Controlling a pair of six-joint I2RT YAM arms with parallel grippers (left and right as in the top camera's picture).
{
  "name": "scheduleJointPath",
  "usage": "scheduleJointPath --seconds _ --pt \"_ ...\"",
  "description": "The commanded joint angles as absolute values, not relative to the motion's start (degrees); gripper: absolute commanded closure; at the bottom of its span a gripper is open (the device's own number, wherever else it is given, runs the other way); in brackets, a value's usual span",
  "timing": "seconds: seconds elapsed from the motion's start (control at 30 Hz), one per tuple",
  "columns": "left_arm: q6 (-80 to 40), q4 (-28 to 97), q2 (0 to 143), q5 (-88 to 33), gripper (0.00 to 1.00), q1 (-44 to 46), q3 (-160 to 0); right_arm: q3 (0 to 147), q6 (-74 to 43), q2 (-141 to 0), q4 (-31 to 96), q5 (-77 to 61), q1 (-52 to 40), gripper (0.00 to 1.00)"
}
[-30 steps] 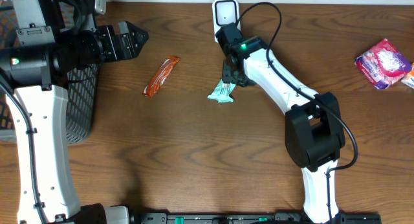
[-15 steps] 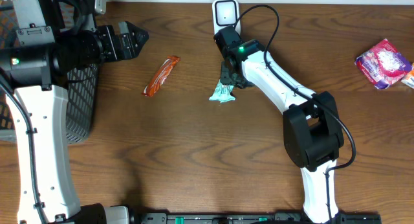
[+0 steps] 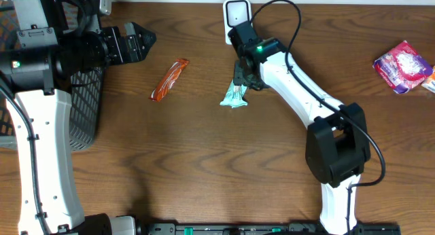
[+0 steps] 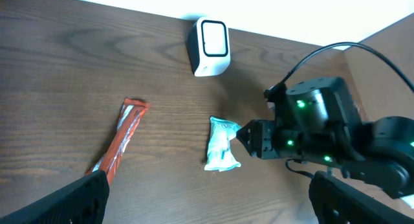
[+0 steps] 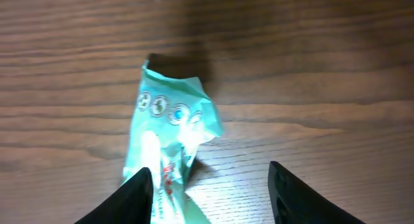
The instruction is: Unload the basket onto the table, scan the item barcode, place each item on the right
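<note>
A small teal snack packet [image 3: 234, 97] lies flat on the wooden table, just in front of the white barcode scanner [image 3: 236, 14] that stands at the back edge. My right gripper [image 3: 243, 82] hovers over the packet's rear end. In the right wrist view its jaws stand apart [image 5: 210, 195], and the packet [image 5: 169, 130] lies by the left finger, with bare wood across most of the gap. My left gripper [image 3: 143, 39] hangs wide open at the upper left and holds nothing. From there the left wrist view takes in the packet [image 4: 221, 144] and the scanner [image 4: 210, 43].
An orange-red wrapped bar [image 3: 170, 79] lies at a slant to the left of the packet. A black mesh basket [image 3: 85, 106] sits at the table's left edge under the left arm. A pink and white packet [image 3: 402, 65] lies at the far right.
The right gripper has risen slightly over the teal packet, and the packet has barely moved. The left arm has stayed still.
</note>
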State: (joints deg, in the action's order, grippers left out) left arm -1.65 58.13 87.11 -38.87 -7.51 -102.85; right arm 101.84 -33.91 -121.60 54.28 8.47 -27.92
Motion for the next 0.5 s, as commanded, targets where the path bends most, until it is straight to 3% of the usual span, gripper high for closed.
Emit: scheduleJointPath --seconds 0.0,0.13,0.47 --pt "-1.52 58.15 87.33 -39.42 0.02 -7.64 -103.09 102.41 -34.20 -120.33 53.47 6.68 -28.51 0.41" --pt "-1.52 58.17 87.33 -39.42 0.02 -7.64 -103.09 102.41 -33.56 -120.33 52.25 6.72 -29.85 0.36" --pt "-1.52 58.17 87.33 -39.42 0.02 -7.64 -103.07 102.28 -33.54 -121.89 51.57 7.62 -32.71 0.44"
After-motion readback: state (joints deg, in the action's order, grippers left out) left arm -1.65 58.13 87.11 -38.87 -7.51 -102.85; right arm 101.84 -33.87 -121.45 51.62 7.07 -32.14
